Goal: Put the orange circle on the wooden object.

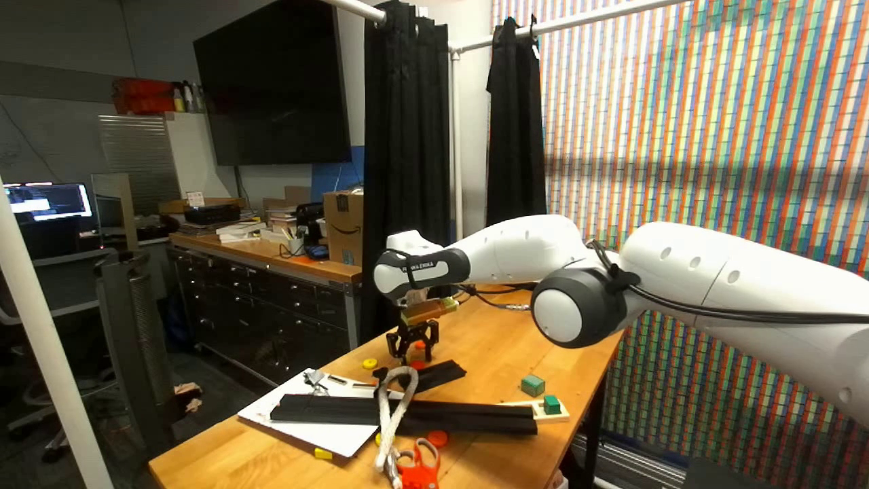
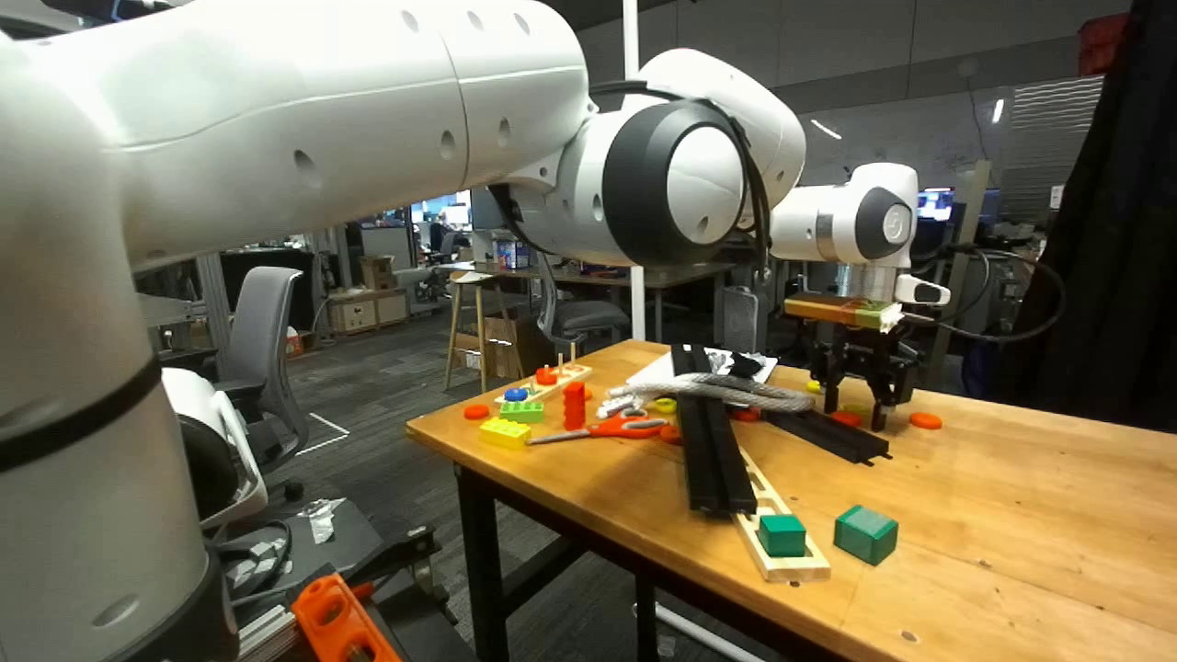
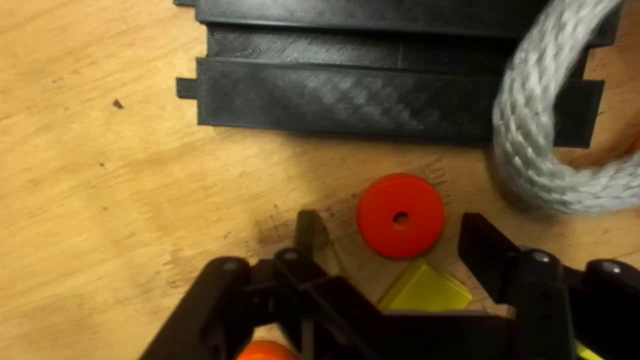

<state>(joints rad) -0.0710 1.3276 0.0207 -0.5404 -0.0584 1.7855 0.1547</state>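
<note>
In an exterior view: claw (image 1: 415, 354) points down, low over the counter (image 1: 492, 339); slotted wood frame (image 1: 561, 416) well apart, green block (image 1: 552, 405) on it. In an exterior view: pale pegged board (image 2: 566, 380) well apart from claw, blue ring (image 2: 516, 394) on it. Wrist view: claw spread, orange circle (image 3: 400, 240) flat on the counter, showing between the fingertips (image 3: 482, 255), gap both sides; second orange disc (image 3: 265, 352) at bottom edge.

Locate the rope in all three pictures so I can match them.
In an exterior view: rope at the bottom, slightly left of centre.
In an exterior view: rope right of centre.
Wrist view: rope at upper right.
Shared landmark: short black grooved piece near the rope.
</note>
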